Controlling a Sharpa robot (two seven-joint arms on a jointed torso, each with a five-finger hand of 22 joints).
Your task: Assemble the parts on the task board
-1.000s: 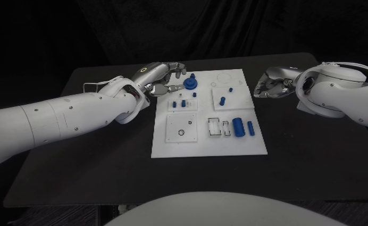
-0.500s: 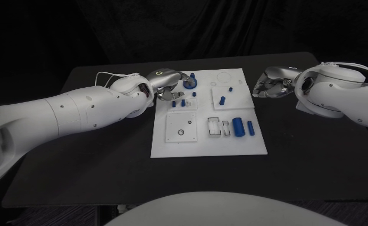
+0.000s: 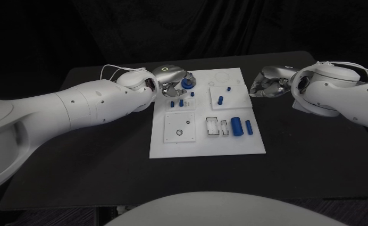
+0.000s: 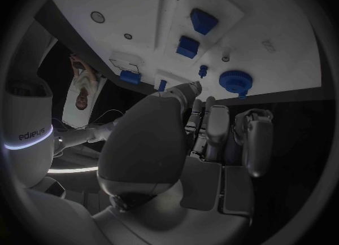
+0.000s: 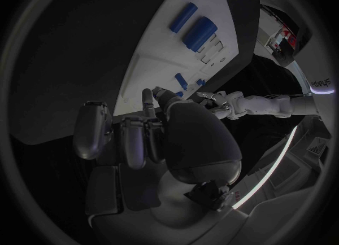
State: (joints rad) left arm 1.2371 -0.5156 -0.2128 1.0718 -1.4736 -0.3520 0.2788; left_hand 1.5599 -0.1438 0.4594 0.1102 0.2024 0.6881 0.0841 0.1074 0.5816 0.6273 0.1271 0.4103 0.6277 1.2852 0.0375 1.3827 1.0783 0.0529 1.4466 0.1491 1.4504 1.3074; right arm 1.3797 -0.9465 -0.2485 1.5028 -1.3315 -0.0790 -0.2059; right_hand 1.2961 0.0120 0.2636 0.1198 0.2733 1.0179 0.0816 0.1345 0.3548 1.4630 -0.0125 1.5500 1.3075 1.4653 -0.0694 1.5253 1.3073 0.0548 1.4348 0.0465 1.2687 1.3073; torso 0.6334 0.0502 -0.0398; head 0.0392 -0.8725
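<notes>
Both my hands hold nothing: left hand [image 3: 170, 78] fingers [image 4: 212, 123] curled just short of the round blue part [image 4: 236, 81] on the task board [image 3: 207, 149]; closing carelessly could knock it over. Right hand [image 3: 266, 86], fingers curled, idles beside the board.

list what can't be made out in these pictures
- Head view: the left hand sits over the round blue part, hiding any contact.
- Left wrist view: the round part lies past the fingertips; a gap cannot be judged.
- Head view: the ring on the board is too small to identify.
- The right hand: fingers curled, blurred.
</notes>
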